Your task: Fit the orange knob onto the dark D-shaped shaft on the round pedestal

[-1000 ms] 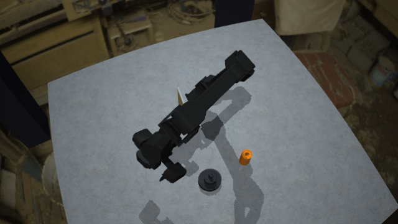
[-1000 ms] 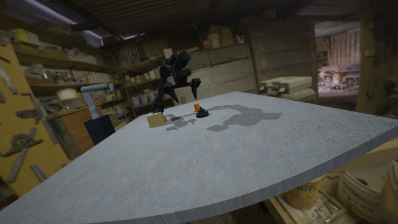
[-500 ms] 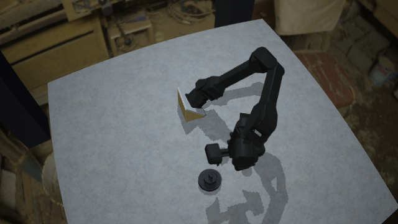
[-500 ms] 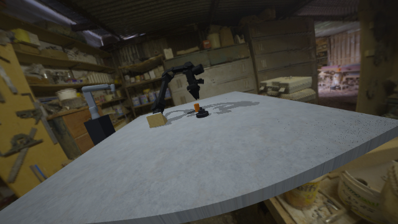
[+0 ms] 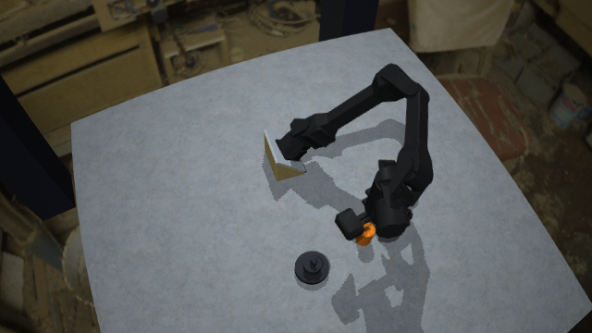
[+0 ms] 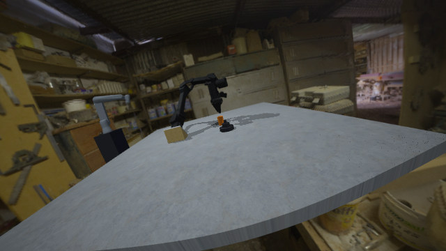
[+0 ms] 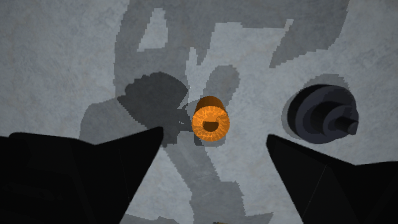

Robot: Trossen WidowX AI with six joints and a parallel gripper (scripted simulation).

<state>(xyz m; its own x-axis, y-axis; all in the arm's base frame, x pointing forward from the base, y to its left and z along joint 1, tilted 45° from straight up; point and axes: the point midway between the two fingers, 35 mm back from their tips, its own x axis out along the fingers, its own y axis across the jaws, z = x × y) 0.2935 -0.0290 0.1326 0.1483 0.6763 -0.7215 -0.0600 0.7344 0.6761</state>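
"Top view, what's done?"

"Near the black arm's open, empty gripper (image 5: 365,222) (image 6: 219,111) (image 7: 214,135), an orange cylindrical knob (image 5: 365,234) (image 6: 220,120) (image 7: 210,122) stands upright on the grey stone-look table (image 5: 185,208) (image 6: 209,181) (image 7: 260,60). Dark round pedestal (image 5: 312,268) (image 6: 226,128) (image 7: 312,125) sits apart, nothing fitted. So no fitting done."

"Exterior?"

"Gripper points down above the knob. Knob's on the table behind the pedestal, not on it. Tan wedge-shaped block (image 5: 286,171) (image 6: 175,134) is off by the arm's base; not needed, I'd guess."

"Wrist?"

"Fingers wide apart, nothing between them. Knob's ahead of the tips, D-shaped hole facing up. Dark shaft (image 7: 346,124) bare; its flat can't be made out."

"Left to do?"

"Nearly everything: grasp, lift, carry over, turn to match flats, push fully down, release. Approach looks about done, my call."
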